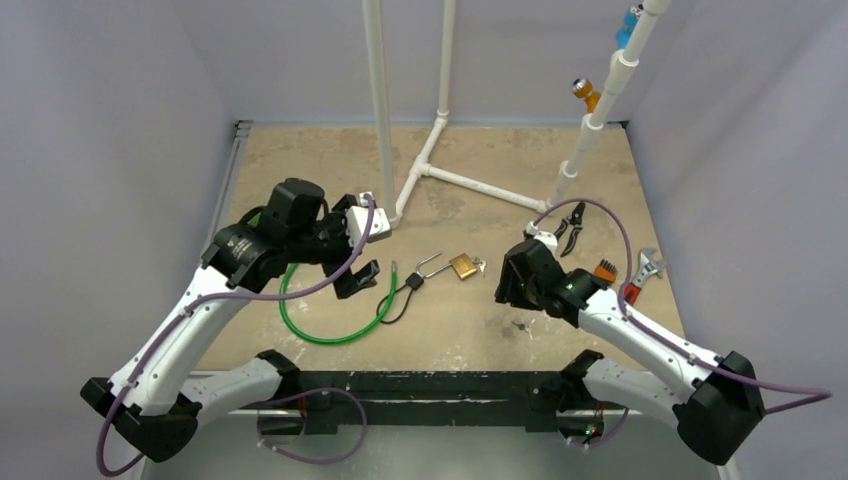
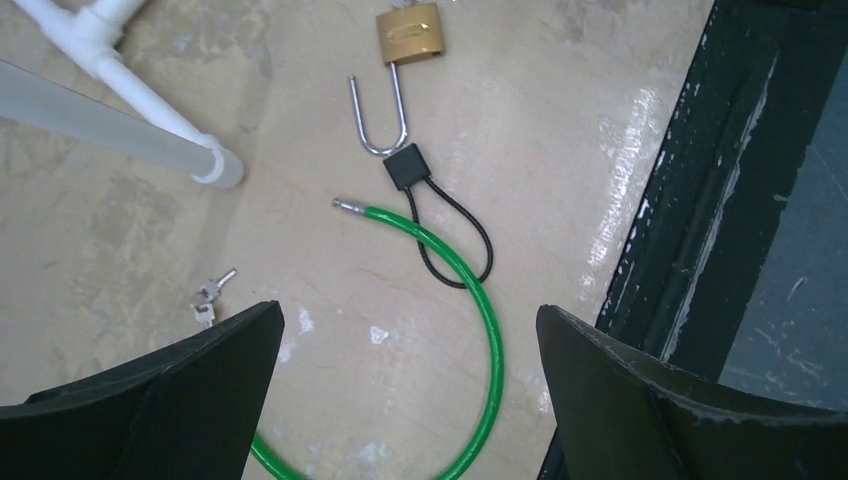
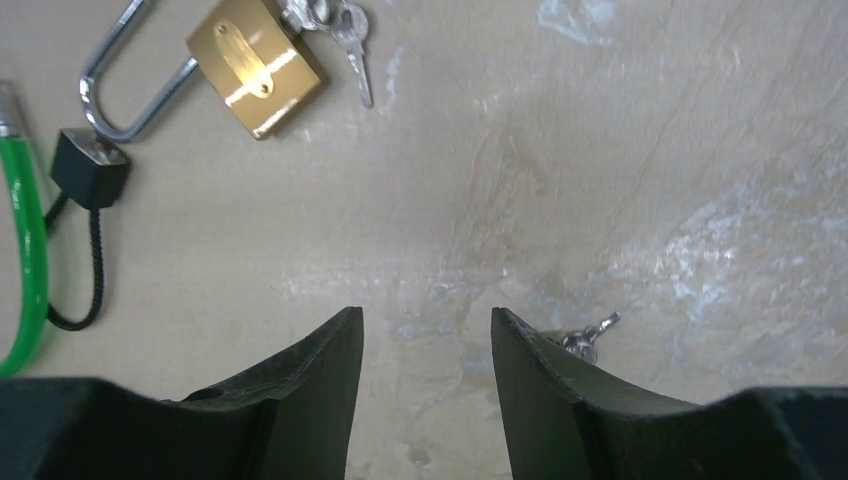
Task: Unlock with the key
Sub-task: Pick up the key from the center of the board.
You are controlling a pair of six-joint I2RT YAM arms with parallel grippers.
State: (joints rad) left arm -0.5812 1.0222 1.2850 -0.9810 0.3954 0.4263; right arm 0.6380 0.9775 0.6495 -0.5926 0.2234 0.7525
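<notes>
So my right gripper is hovering low over the table (image 1: 300, 160), my left one is higher up, and neither one is holding anything. My left gripper (image 2: 408, 330) is hanging with its fingers spread really wide, nothing but tabletop and cable showing between them. My right gripper (image 3: 427, 320) is sitting with its fingers only a little apart, a narrow gap with bare table in it, not pinching a thing.

The brass padlock (image 3: 255, 65) is lying flat between my two grippers, closer to the right one. Its shackle (image 3: 86, 80) is standing open, one leg out of the body, and the bend is hooking through the black block (image 2: 406, 165) at the end of a thin black loop (image 2: 485, 250). The bunch of keys (image 3: 340, 30) is touching the padlock at the end away from the shackle; I can't tell whether one is actually sitting in the keyhole.

The green cable (image 2: 490, 320) is curving under my left gripper, its metal tip lying near the black block. One loose key (image 3: 590, 335) is lying just beside my right gripper's fingertip, and a second loose key (image 2: 208, 298) is lying just beside my left one.

The white pipes (image 1: 380, 100) are standing at the back, and the pliers (image 1: 572, 225) and wrench (image 1: 650, 268) are lying off to my right.
</notes>
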